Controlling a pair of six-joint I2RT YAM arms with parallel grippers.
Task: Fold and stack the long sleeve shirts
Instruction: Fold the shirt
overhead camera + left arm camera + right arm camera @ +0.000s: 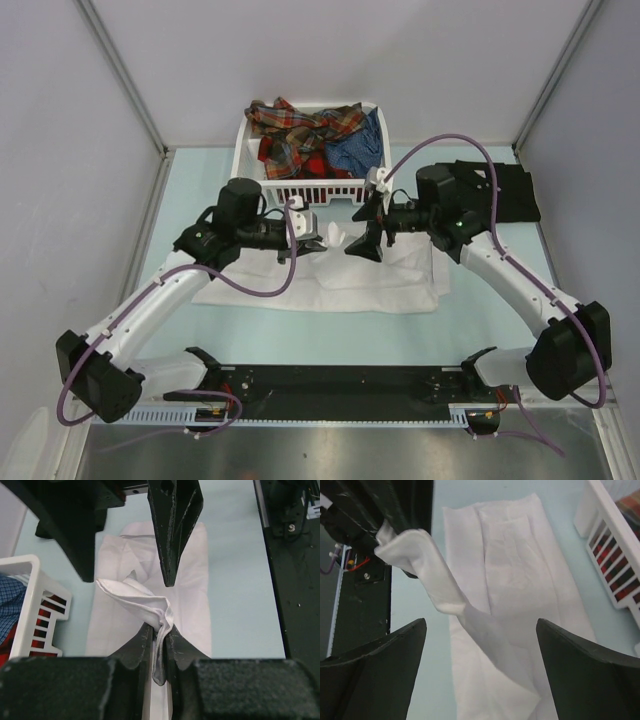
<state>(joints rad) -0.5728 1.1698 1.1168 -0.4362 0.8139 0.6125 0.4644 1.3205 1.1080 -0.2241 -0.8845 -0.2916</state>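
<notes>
Cloth of white shirt (134, 596) sits clamped in left hand (159, 642); right hand (480, 630) stands wide apart.

**A:** Quick count pls. Shirts out of the basket?

**B:** I've got 2: 1 white shirt (330, 285), 1 black shirt (512, 190).

**A:** Baskets?

**B:** 1 basket (243, 150). Inside I count 1 blue shirt (362, 148), plus plaid cloth (300, 123) in 2 patterns, brown-green & red. Can't tell if that's 1 shirt or 2.

**A:** So total shirts?

**B:** 4 min, maybe 5.

**A:** Grippers?

**B:** 2: left gripper (316, 243) & right gripper (358, 248). 2 fingers (375, 670) each, so 4 altogether.
</notes>
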